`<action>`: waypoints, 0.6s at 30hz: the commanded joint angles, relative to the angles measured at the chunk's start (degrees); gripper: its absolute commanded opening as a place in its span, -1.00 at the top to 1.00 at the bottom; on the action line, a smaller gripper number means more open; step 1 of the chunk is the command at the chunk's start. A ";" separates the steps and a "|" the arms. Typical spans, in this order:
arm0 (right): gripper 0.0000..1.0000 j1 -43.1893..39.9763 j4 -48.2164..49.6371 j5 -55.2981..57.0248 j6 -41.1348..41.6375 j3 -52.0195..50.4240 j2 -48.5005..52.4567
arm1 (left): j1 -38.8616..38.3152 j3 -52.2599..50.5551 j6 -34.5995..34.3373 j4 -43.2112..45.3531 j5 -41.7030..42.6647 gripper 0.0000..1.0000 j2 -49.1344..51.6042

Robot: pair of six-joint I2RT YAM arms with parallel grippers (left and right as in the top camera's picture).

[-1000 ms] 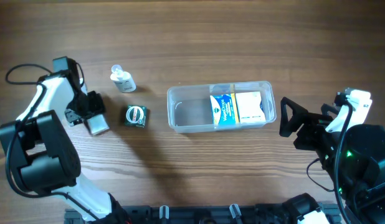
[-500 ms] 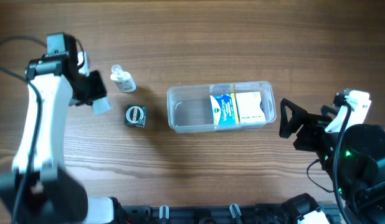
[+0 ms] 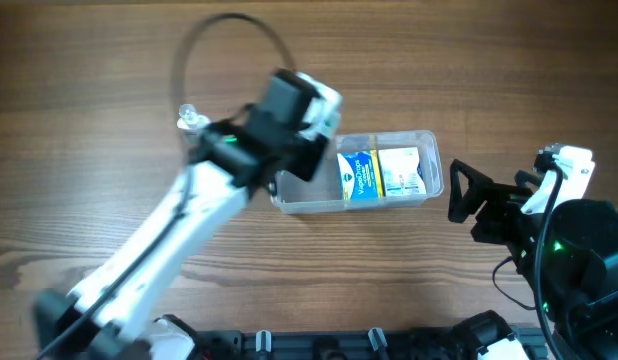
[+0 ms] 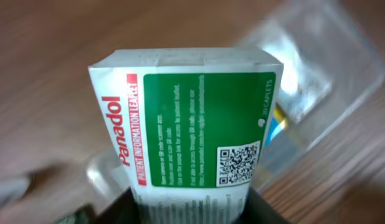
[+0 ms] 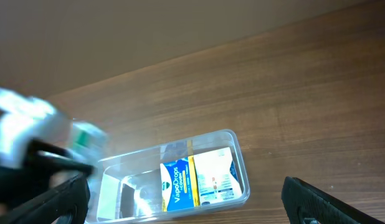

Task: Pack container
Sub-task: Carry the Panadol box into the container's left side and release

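Observation:
The clear container point(image 3: 435, 170) lies at the table's middle right and holds a blue VapoDrops box point(image 3: 357, 176) beside a white box point(image 3: 401, 170). My left gripper point(image 3: 293, 162) hangs over the container's left end, shut on a white and green Panadol box point(image 4: 192, 130); the fingers point(image 4: 189, 210) clamp its lower end. The container is a blur behind the box in the left wrist view point(image 4: 323, 68). My right gripper point(image 3: 467, 193) is open and empty just right of the container. In the right wrist view the container point(image 5: 241, 163) lies ahead between the open fingers point(image 5: 186, 196).
A small clear bottle point(image 3: 189, 116) shows at the back left, partly behind the left arm. The arm covers the table to the left of the container. In the right wrist view the left arm is a blur at the left point(image 5: 30, 149).
My left arm has lifted the Panadol box from the table's left side and swung it right, to above the container's left end. The right arm has not moved.

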 commanded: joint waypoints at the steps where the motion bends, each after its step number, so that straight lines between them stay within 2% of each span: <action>1: -0.99 -0.22 -0.07 1.01 0.00 0.33 0.13 | -2.03 0.22 18.86 -0.17 -3.58 0.39 7.45; 4: -0.99 -0.22 -0.07 1.01 0.00 0.33 0.13 | -2.01 0.22 29.38 -0.87 -3.78 0.33 11.30; 6: -0.99 -0.22 -0.07 1.01 0.00 0.33 0.13 | -1.99 0.22 35.71 -1.01 -6.29 0.40 12.96; 10: -0.99 -0.22 -0.09 1.01 -0.02 0.33 0.13 | -1.42 0.22 42.18 -1.03 -7.80 0.26 13.79; 13: -1.00 -0.22 -0.07 1.01 0.00 0.33 0.13 | -1.38 0.22 46.95 -1.40 -7.61 0.24 14.64; 18: -1.00 -0.22 -0.07 1.01 -0.02 0.33 0.13 | -1.09 0.22 48.68 -1.77 -7.45 0.14 18.05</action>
